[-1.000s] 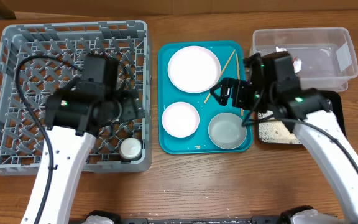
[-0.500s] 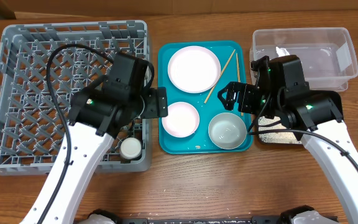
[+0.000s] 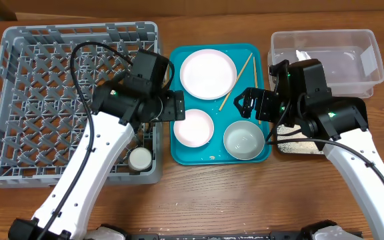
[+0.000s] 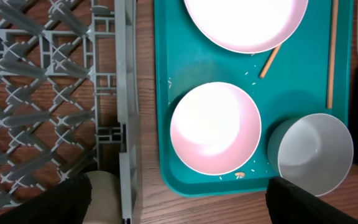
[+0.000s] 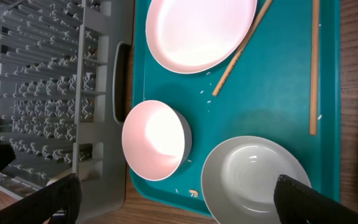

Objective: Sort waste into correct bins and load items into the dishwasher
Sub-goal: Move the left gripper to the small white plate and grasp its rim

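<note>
Swinging off the rack (image 3: 19,80), left gripper (image 3: 173,107) now hangs spread wide and empty over the small plate (image 3: 193,127) on the teal tray (image 3: 176,67). Cup (image 3: 139,159) sits loaded in the rack. Right gripper (image 3: 245,101) is agape and empty near the bowl (image 3: 244,140). Plate likely next.

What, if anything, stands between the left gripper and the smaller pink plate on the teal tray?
Nothing visible does. The open left gripper hangs over the smaller plate, whose top is bare. The bowl stands beside it.
</note>
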{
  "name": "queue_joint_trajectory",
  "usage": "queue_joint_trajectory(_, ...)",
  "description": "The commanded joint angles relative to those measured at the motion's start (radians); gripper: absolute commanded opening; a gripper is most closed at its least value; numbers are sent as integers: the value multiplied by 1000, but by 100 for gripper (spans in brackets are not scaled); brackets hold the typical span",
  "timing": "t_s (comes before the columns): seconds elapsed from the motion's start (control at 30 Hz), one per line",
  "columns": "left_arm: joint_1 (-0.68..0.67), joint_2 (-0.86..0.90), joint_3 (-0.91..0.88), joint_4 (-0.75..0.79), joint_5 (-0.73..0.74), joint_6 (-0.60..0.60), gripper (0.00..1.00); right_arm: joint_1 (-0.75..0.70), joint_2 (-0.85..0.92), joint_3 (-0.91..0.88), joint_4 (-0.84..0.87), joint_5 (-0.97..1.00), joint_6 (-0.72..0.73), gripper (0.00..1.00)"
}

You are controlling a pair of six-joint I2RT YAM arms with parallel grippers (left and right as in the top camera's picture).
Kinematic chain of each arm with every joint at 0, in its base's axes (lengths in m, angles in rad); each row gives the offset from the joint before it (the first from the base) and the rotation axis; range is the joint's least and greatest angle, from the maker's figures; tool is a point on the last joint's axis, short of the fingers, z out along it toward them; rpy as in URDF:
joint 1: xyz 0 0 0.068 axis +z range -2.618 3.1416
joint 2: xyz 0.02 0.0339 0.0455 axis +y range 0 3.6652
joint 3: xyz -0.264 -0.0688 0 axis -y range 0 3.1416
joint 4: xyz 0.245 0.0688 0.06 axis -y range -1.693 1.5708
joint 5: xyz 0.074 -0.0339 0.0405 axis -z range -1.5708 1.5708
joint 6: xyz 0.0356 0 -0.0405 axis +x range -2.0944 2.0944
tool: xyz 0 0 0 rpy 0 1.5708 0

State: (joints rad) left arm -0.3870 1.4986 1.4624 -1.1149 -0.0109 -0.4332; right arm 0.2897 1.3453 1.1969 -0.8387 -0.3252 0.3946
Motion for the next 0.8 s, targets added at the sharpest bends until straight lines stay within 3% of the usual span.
queue_joint_trajectory(0.0,-21,18,19,11,14,33,90,3,-10,18,2,11,-6,100)
queue_joint_trajectory(0.47,-85,18,19,56,7,49,91,3,-10,18,-8,11,-6,100)
queue_joint_trajectory(0.77,-85,18,19,70,8,129,91,3,-10,18,-9,10,-6,100)
